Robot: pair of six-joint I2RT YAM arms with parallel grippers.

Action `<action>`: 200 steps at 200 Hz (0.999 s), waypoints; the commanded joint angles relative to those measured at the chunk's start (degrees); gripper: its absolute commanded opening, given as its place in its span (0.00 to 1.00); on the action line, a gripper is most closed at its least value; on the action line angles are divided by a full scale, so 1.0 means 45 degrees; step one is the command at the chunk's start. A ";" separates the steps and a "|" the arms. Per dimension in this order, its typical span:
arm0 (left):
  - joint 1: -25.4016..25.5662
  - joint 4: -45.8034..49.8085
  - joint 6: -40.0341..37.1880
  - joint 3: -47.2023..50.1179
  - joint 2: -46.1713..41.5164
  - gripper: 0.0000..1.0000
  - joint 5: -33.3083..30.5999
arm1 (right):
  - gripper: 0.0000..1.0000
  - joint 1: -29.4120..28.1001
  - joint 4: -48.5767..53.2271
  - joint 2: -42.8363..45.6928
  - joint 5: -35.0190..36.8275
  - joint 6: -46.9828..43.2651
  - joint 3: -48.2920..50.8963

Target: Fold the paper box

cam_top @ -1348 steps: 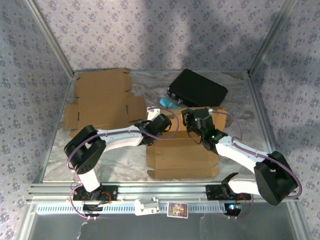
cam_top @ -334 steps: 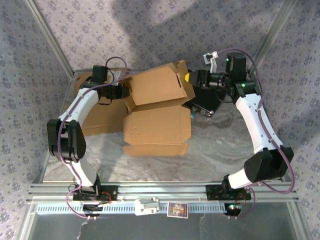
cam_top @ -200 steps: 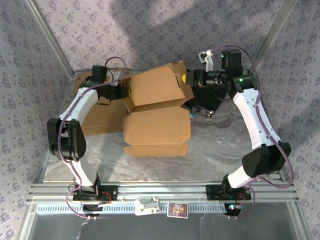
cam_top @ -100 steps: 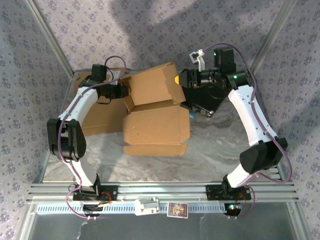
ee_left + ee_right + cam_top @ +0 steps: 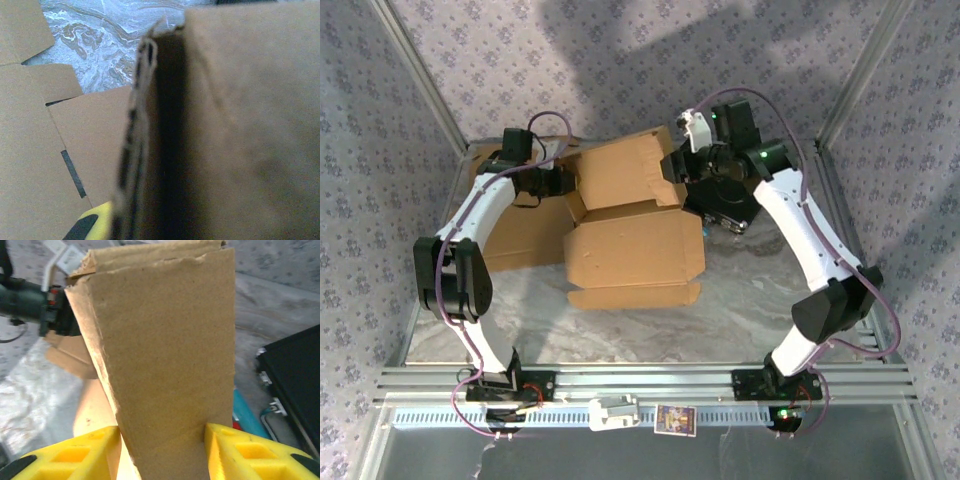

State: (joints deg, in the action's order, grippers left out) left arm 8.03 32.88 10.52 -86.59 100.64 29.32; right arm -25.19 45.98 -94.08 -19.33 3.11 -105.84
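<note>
The paper box [image 5: 635,250] is brown cardboard in the middle of the table. Its near panel lies flat and its back part [image 5: 620,170] is lifted off the table. My left gripper [image 5: 567,186] is shut on the left edge of the lifted part. In the left wrist view the cardboard edge [image 5: 150,150] runs close to the lens, with one yellow finger [image 5: 96,224] beside it. My right gripper [image 5: 676,168] is part open at the right end of the lifted part. Its yellow fingers [image 5: 75,455] stand apart on both sides of a folded cardboard wall [image 5: 165,355].
A second flat cardboard sheet [image 5: 515,235] lies at the back left under my left arm. A black case [image 5: 732,205] sits at the back right behind my right arm, with a teal object [image 5: 247,416] at its near edge. Enclosure walls and metal posts ring the table.
My right gripper has risen from near the box's middle onto the box's right end, and the lifted part has shifted slightly left. The left arm has risen and moved toward the back left.
</note>
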 commanded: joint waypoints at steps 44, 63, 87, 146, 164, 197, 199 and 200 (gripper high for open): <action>0.0482 0.0181 0.0220 -0.0324 -0.0448 0.00 0.0317 | 0.50 -0.1563 0.1246 -0.1051 0.6082 -0.0692 -0.1412; 0.0630 0.0397 0.0278 -0.0476 -0.0446 0.00 0.0040 | 0.46 -0.1891 0.1544 -0.1478 0.7256 -0.0758 -0.1970; 0.0863 0.0627 0.0777 -0.0745 -0.0432 0.00 -0.0604 | 0.44 -0.2308 0.2333 -0.2320 0.8870 -0.0571 -0.3038; 0.1626 0.1975 0.1388 -0.1791 -0.0286 0.00 -0.1837 | 0.18 -0.2953 0.3813 -0.4150 1.1836 0.0062 -0.5123; 0.1824 0.2432 0.1392 -0.2211 -0.0159 0.00 -0.2097 | 0.07 -0.2859 0.4040 -0.4365 1.1818 0.0150 -0.5467; 0.1984 0.2996 0.1488 -0.2619 -0.0004 0.00 -0.2431 | 0.00 -0.2714 0.4249 -0.4622 1.2135 0.0270 -0.5898; 0.1994 0.3032 0.1499 -0.2654 0.0013 0.00 -0.2448 | 0.00 -0.2706 0.4317 -0.4650 1.2130 0.0315 -0.5924; 0.1999 0.3048 0.1504 -0.2673 0.0016 0.00 -0.2451 | 0.00 -0.2714 0.4355 -0.4664 1.2139 0.0329 -0.5967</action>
State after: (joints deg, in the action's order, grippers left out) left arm 15.05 44.10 17.74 -94.94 100.64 15.70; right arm -36.93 63.26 -112.99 35.14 3.86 -129.71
